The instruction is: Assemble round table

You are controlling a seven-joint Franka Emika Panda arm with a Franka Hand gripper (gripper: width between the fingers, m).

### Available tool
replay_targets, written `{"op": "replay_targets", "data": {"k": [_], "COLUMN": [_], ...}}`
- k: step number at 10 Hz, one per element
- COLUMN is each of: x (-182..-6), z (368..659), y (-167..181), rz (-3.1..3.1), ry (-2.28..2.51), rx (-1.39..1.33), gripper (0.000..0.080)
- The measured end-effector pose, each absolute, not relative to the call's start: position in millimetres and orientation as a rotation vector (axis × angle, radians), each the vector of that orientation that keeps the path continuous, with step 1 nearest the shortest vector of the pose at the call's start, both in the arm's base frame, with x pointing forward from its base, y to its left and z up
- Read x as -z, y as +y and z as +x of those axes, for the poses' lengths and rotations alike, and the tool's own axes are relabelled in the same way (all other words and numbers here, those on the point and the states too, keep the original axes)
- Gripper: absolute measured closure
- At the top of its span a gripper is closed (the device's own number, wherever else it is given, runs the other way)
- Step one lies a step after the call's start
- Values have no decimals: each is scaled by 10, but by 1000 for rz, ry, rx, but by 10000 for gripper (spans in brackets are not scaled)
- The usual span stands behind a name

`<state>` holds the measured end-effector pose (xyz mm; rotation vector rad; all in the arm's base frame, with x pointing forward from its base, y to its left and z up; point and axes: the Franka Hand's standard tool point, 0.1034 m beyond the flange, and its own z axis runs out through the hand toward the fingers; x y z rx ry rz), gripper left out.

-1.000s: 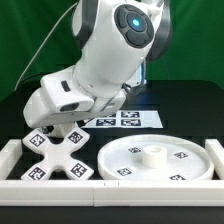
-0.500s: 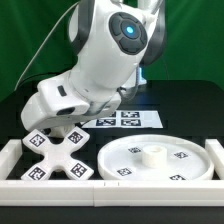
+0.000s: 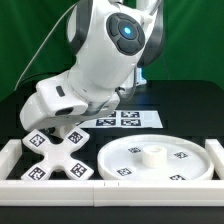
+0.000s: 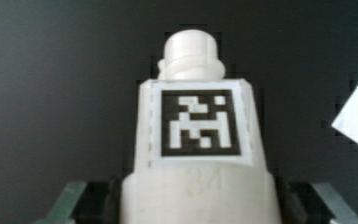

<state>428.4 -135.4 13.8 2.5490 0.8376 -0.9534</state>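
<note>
In the wrist view the white cylindrical leg with a black-and-white tag runs lengthwise away from the camera, narrow tip at the far end. My gripper is shut on its near end, one finger on each side. In the exterior view the gripper hangs low at the exterior view's left, just behind the X-shaped cross base, and the leg is mostly hidden by the hand. The large round disc lies flat at the exterior view's right, with a raised socket in its middle.
The marker board lies behind the disc. A low white rail runs along the front, with end blocks at the exterior view's left and right. A white edge shows at the side of the wrist view.
The upper arm has shifted slightly toward the exterior view's left. The gripper stays low behind the cross base with the leg in it. The disc and the base have not moved.
</note>
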Motion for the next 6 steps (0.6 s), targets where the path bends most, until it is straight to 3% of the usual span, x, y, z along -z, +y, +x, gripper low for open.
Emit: {"op": "replay_targets", "data": {"k": [2, 4, 6], "x": [-429, -730, -701], "z": [4318, 4522, 4521], "y": [-969, -684, -720], "rz": [2610, 2725, 2768], "ry": [763, 693, 719], "rx": [982, 830, 696], "gripper": [396, 396, 393]}}
